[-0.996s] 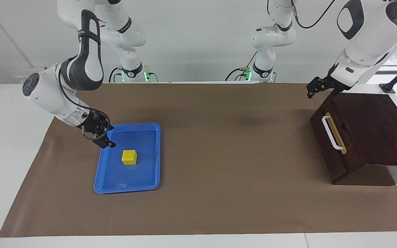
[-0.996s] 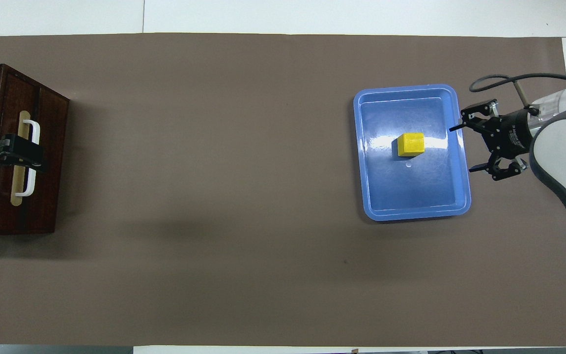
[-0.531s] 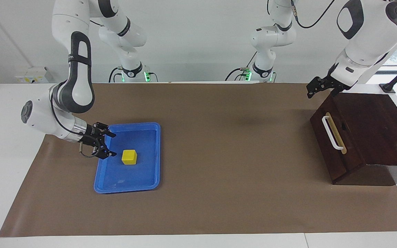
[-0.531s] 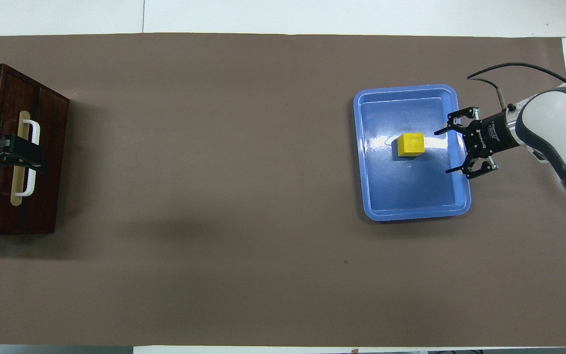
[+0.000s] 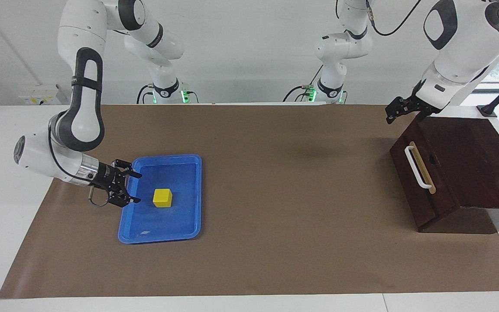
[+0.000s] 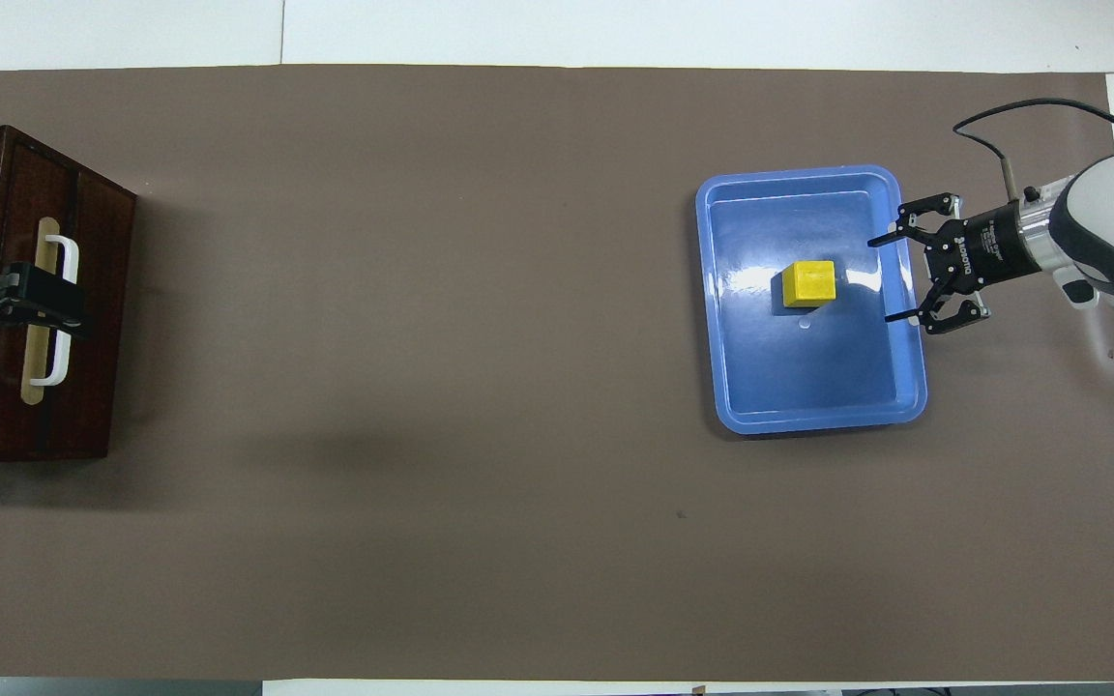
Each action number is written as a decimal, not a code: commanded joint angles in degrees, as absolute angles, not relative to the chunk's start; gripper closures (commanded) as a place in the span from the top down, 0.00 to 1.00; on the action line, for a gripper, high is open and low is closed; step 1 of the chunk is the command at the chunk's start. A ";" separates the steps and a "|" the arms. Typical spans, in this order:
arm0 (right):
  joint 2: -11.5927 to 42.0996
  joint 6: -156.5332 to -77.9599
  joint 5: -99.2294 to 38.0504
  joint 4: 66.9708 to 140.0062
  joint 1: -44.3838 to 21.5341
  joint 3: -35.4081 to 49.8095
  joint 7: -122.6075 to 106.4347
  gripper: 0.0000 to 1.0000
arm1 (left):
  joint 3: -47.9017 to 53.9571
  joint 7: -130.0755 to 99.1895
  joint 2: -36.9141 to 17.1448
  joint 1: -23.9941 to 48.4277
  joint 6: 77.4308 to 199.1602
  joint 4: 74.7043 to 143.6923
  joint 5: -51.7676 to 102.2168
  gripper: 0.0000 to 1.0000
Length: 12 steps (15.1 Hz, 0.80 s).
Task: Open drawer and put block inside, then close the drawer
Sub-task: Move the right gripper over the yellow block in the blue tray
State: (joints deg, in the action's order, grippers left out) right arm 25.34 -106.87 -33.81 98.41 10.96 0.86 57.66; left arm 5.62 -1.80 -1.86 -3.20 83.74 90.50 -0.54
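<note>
Right pincer point(image 5: 135, 188) spread, low at blue plastic tray point(image 5: 187, 232) rim beside small yellow cube point(image 5: 162, 197); fingertip may snag rim, shoving tray

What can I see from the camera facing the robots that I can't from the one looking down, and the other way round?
Only the facing view shows the arms' bases. Only the overhead view shows the left gripper covering the white handle; whether it touches is unclear. Both show the closed drawer, the yellow block in the blue tray, and the open right gripper at the tray's edge.
</note>
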 commanded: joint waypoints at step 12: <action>25.84 -117.86 -39.54 104.59 5.71 1.06 57.13 1.00 | 4.92 -1.40 -0.70 -1.76 84.99 92.02 -0.35 1.00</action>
State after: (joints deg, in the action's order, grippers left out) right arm 26.67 -116.29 -37.23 102.36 5.73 1.00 57.67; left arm 5.70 -1.78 -1.86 -3.17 83.77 90.50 -0.54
